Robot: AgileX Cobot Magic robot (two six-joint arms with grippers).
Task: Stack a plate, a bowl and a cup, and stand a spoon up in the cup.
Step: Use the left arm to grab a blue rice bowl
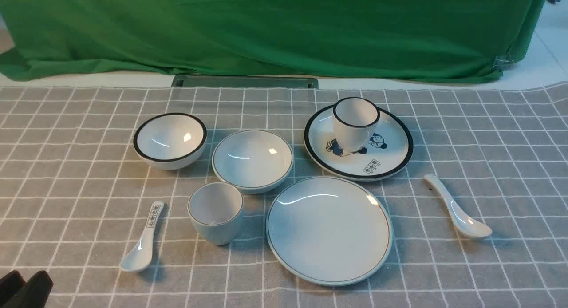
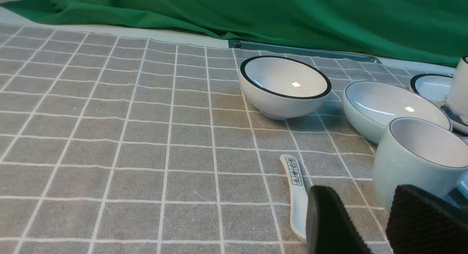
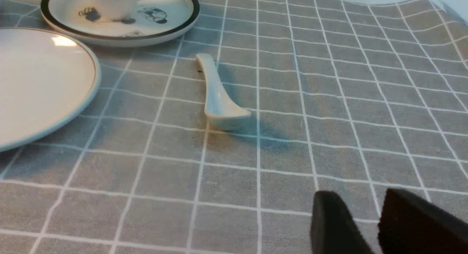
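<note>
Jaws of left end effector [image 2: 365, 202] and right end effector [image 3: 365, 204] apart, empty

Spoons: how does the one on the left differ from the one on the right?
The left spoon has black characters on its handle; the right spoon has a plain handle. The left spoon's handle slants right going away, the right spoon's slants left. Both are glossy white and lie flat, scoop ends nearest the robot.

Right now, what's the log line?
stack: unstarted; large pale round plate: bare; small pale handleless cup: empty; plain white ceramic spoon: lying flat
</note>
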